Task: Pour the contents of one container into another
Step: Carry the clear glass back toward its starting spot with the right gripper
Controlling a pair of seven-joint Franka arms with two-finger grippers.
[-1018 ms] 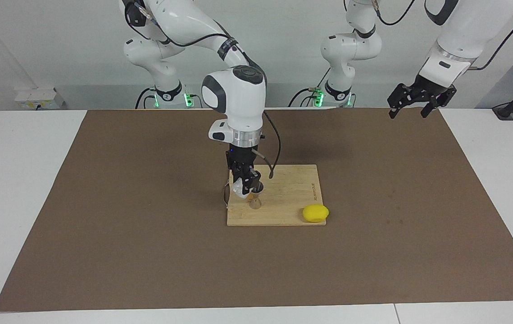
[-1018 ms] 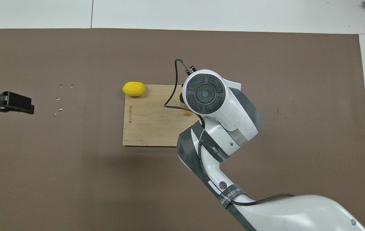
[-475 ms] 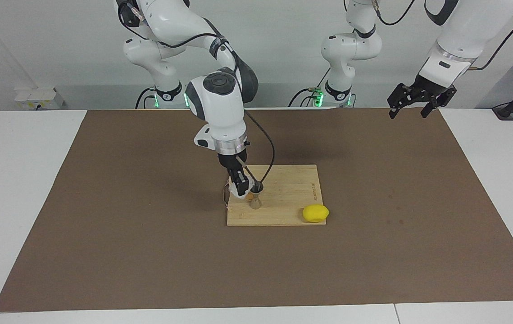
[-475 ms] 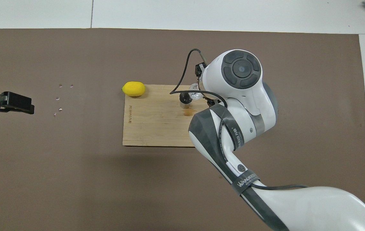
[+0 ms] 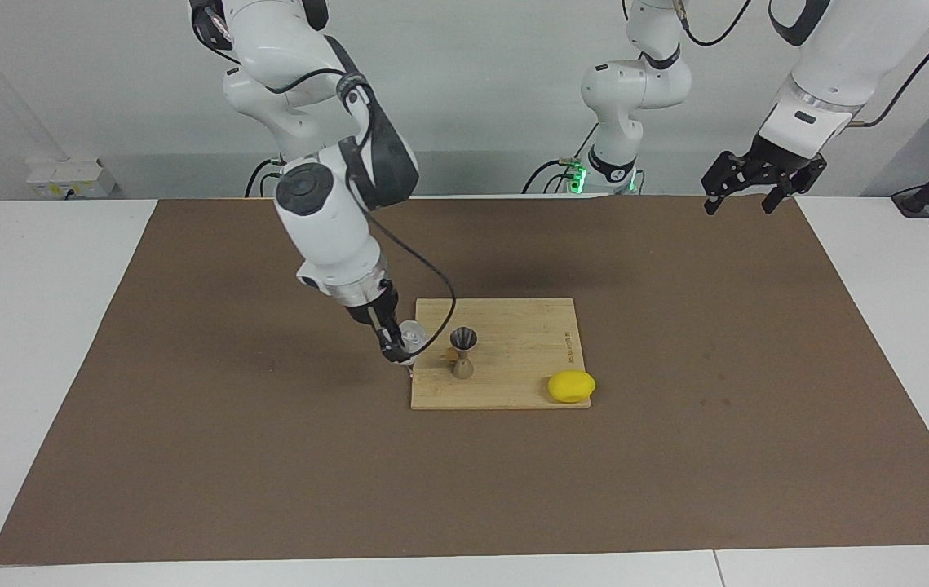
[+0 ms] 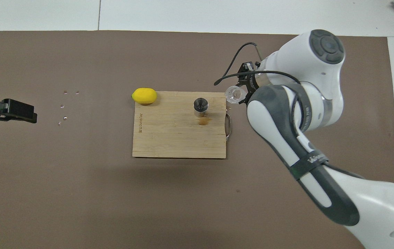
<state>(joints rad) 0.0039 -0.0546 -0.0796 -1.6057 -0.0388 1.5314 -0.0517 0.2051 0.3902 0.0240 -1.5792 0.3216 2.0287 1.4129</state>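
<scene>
The silvery jigger stands upright on the wooden cutting board. My right gripper is shut on the small clear glass cup. It holds the cup in the air over the board's edge at the right arm's end, beside the jigger and apart from it. I cannot tell what is inside the cup. My left gripper waits open and raised over the mat at the left arm's end.
A yellow lemon lies at the board's corner toward the left arm's end. A wet spot marks the board next to the jigger. Some droplets dot the brown mat. A metal loop sticks out from the board's edge.
My right arm has swung the cup away from above the jigger toward its own end of the table, uncovering the jigger. The left arm has not moved.
</scene>
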